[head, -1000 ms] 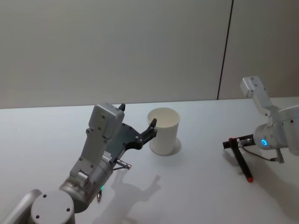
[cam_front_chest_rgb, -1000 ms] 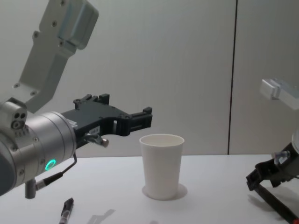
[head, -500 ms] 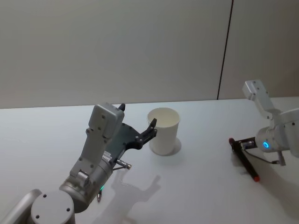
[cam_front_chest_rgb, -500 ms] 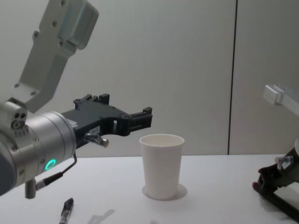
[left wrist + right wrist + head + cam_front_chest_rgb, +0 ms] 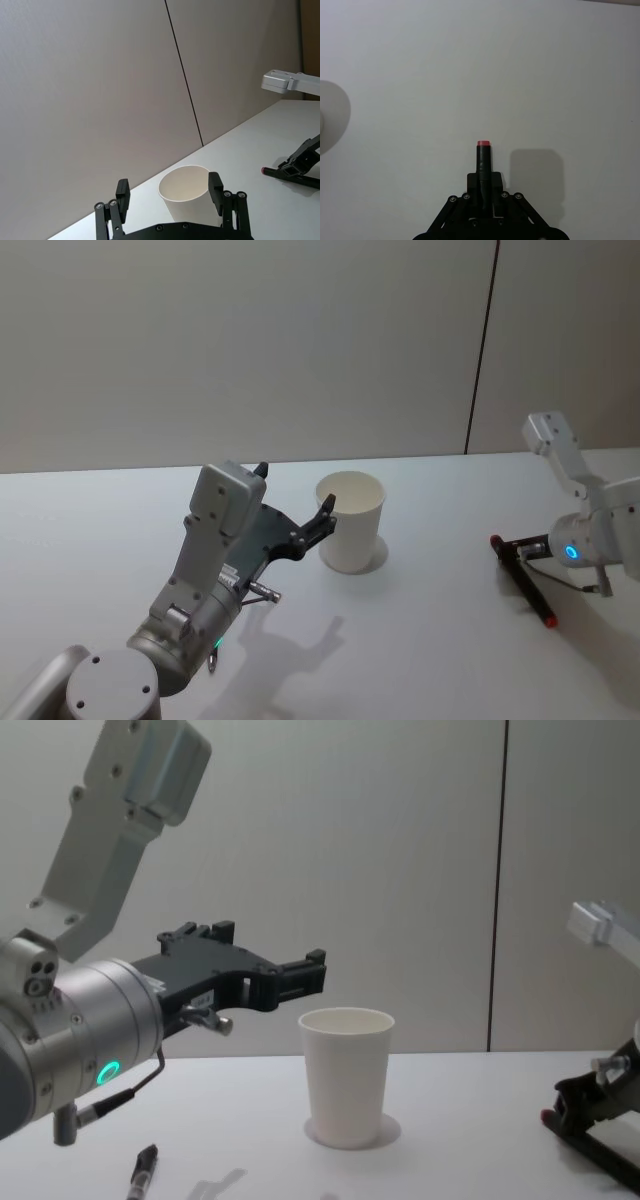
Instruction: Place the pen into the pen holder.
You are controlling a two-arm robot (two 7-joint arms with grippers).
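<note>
Right jaws around black pen point(image 5: 483, 162)

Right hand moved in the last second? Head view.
Yes. The right hand, with the pen in it, has shifted to the robot's right, farther from the pen holder, which has stayed put.

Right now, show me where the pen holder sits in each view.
Head view: pen holder mid-table, ahead of the left hand.
Chest view: pen holder at centre.
Left wrist view: pen holder framed by that hand.
Right wrist view: pale edge shape, cannot tell.
Shared landmark: the pen in the right hand.
</note>
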